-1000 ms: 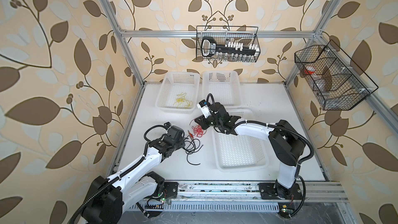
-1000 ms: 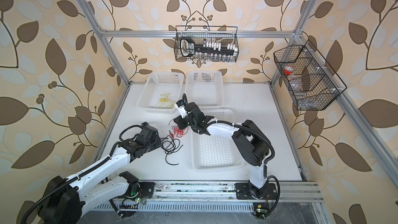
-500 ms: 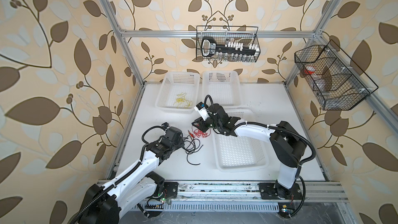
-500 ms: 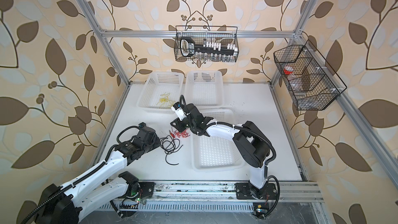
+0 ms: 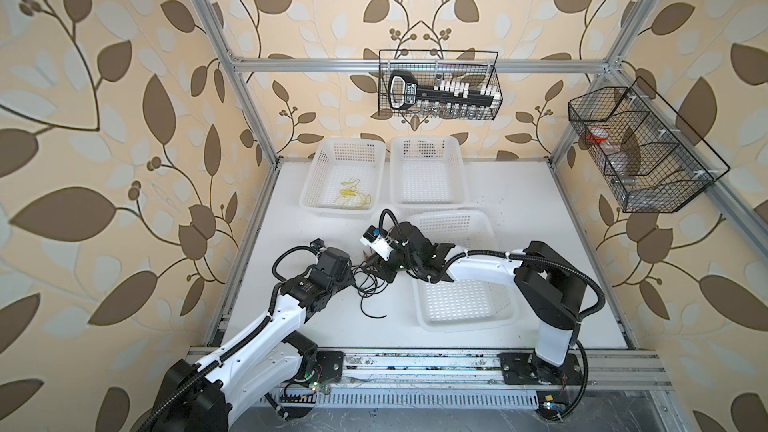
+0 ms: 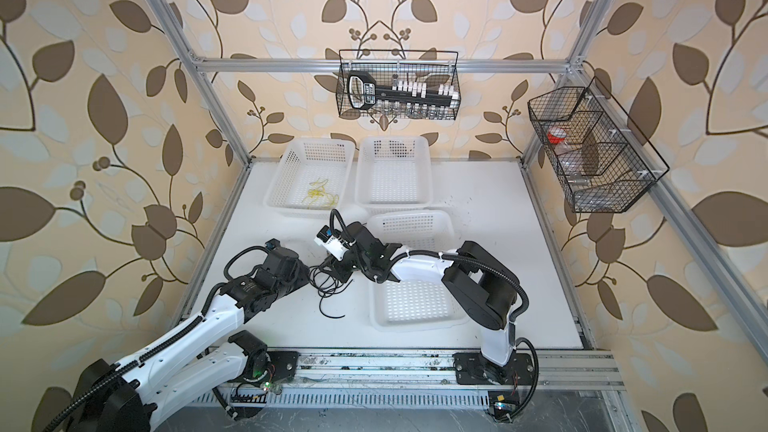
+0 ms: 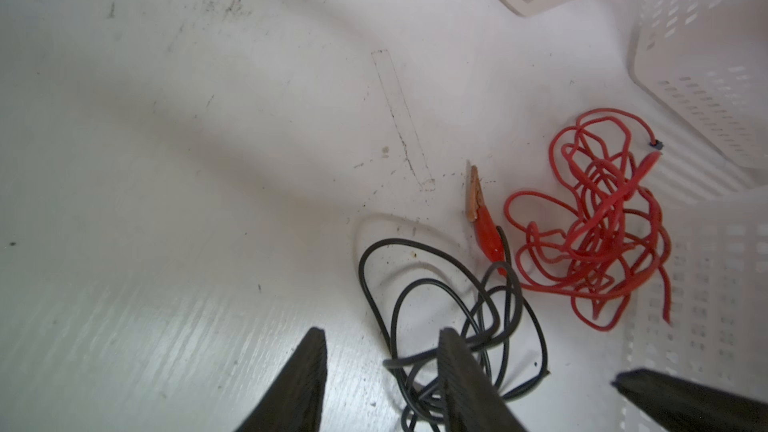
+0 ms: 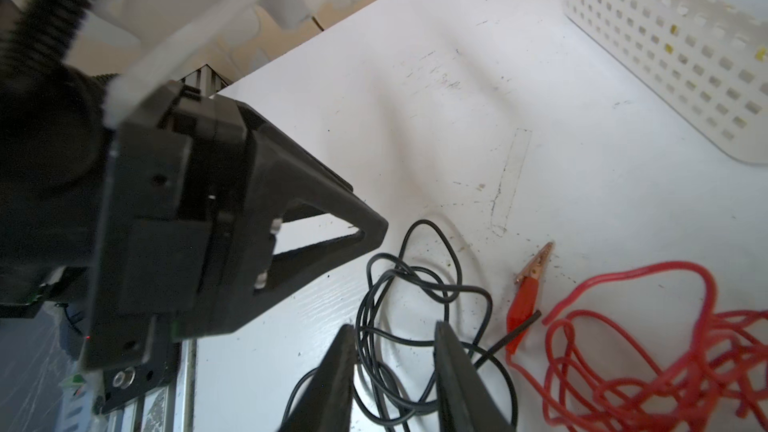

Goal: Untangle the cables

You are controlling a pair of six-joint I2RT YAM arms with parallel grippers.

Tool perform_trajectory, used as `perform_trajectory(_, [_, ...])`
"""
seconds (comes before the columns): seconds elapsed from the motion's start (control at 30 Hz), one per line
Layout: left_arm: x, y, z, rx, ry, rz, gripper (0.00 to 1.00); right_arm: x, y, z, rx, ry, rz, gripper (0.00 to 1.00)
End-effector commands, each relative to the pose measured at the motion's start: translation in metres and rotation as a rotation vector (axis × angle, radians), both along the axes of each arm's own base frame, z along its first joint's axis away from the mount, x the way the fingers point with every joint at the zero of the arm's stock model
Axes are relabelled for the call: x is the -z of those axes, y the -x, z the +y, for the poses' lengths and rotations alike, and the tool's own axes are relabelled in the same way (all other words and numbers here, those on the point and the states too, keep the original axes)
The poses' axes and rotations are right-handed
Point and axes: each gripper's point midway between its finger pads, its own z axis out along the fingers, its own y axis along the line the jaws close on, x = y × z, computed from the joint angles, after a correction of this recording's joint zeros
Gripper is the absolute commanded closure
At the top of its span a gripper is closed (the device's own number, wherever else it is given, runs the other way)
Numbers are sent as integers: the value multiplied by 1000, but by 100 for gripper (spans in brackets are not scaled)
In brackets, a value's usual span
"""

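Now right gripper (image 8: 394, 326) shifted off red cable (image 7: 598, 234), over black cable (image 7: 488, 305), close beside left gripper (image 7: 382, 331) (so red seems freed; black next, I judge). Both my finger pairs spread, black strands lying in each gap, nothing pinched. Red heap just beyond fingertips, beside black. Wrist views show it; top view mostly hides it under my right wrist, yet shows yellow cable (image 5: 351, 197) in far basket (image 5: 332, 211).

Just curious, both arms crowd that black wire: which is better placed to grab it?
Probably the right tool: it straddles loops of the black wire; the left tool sits at the tangle's edge.
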Motion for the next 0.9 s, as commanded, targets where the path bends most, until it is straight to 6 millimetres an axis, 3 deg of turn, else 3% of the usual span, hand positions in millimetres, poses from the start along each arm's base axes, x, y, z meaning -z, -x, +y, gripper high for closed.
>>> perform_trajectory(0.0, [-3, -2, 4, -19, -6, -26, 52, 29, -3, -7, 15, 71, -22, 68])
perform_trajectory(0.13, [-2, -2, 4, -21, -7, -26, 52, 40, -9, -9, 50, 102, -40, 72])
perform_trajectory(0.87, [-3, -6, 2, -19, -12, -21, 51, 53, -34, 6, 109, 94, -95, 73])
